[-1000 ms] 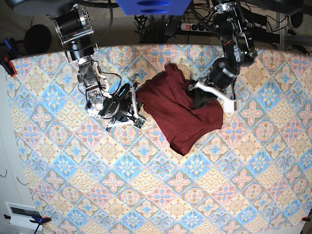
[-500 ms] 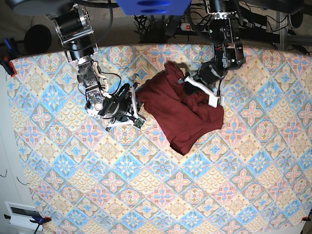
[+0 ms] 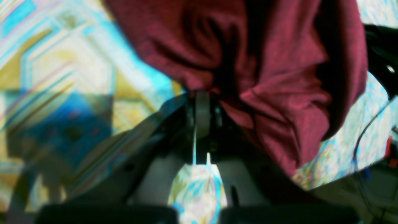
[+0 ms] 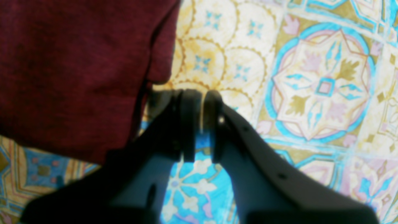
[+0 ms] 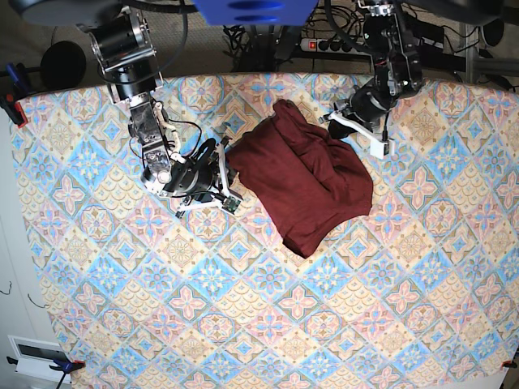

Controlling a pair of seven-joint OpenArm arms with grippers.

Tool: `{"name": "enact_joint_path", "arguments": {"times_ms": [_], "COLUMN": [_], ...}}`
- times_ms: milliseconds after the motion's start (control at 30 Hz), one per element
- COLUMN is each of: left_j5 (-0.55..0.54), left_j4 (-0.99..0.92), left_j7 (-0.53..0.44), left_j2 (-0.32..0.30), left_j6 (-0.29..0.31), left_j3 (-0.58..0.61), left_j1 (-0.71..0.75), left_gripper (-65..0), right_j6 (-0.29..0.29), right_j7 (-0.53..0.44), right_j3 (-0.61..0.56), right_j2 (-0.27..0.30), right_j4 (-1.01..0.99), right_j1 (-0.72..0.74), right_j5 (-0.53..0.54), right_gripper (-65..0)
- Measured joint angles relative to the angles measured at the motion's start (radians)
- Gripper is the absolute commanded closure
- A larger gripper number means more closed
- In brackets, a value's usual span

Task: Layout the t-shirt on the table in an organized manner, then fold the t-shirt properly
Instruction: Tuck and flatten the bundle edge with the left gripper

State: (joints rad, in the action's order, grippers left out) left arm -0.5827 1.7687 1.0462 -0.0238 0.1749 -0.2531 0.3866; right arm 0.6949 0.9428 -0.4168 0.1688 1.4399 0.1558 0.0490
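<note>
Your left gripper [image 3: 202, 109] was shut and empty above the plain dark maroon knit t-shirt [image 5: 304, 182]; in the left wrist view the cloth showed right at the fingertips and lay beyond and to the right of them, blurred but clearly maroon; in the base view that gripper [image 5: 339, 130] sat at the shirt's upper right edge, the fabric lying below it; your right gripper [image 4: 201, 105] lay low over the table covered in pastel blue, pink and cream diamond-tiled cloth [image 5: 268, 324], its two dark fingers nearly together with only a thin slit between them, and nothing showed between them; the shirt's edge lay just to the left of those fingertips in the right wrist view, near but not gripped; in the base view that gripper [image 5: 225, 174] rested just beside the shirt's left edge; the garment itself lay crumpled in a rough heap between your two grippers, on the upper middle part of the table, with folds across its top.
</note>
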Motion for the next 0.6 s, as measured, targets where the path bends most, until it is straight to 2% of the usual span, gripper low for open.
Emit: {"name": "enact_joint_path", "arguments": {"times_ms": [167,300,367,500,600], "left_j5": [-0.166,-0.212,-0.212,-0.209,-0.212], "left_j4": [0.133,0.14,0.134,0.117,0.117], "left_j7": [-0.003,0.005,0.028,0.044,0.031], "left_j2": [0.0,0.005,0.005,0.006,0.006], "left_j6": [0.002,0.004,0.001,-0.078,-0.109], "left_j3": [-0.006,-0.002,-0.002,-0.005,-0.006], "left_j1": [-0.014,-0.055,-0.057,-0.052,-0.06], "left_gripper": [0.0,-0.7,-6.8,-23.6,-34.4], "right_j6": [0.011,0.003,0.003,0.004,0.004], "right_j7": [0.019,0.026,0.026,0.028,0.027], "right_j3": [0.041,0.075,0.079,0.077,0.077], "right_j2": [-0.006,-0.011,-0.011,-0.016,-0.016], "right_j4": [0.049,0.077,0.077,0.078,0.078], "right_j1": [-0.02,-0.009,-0.006,-0.016,-0.014], "right_j5": [0.001,-0.011,-0.012,-0.011,-0.009], "right_gripper": [-7.4,-7.4,-7.4,-7.4,-7.4]}}
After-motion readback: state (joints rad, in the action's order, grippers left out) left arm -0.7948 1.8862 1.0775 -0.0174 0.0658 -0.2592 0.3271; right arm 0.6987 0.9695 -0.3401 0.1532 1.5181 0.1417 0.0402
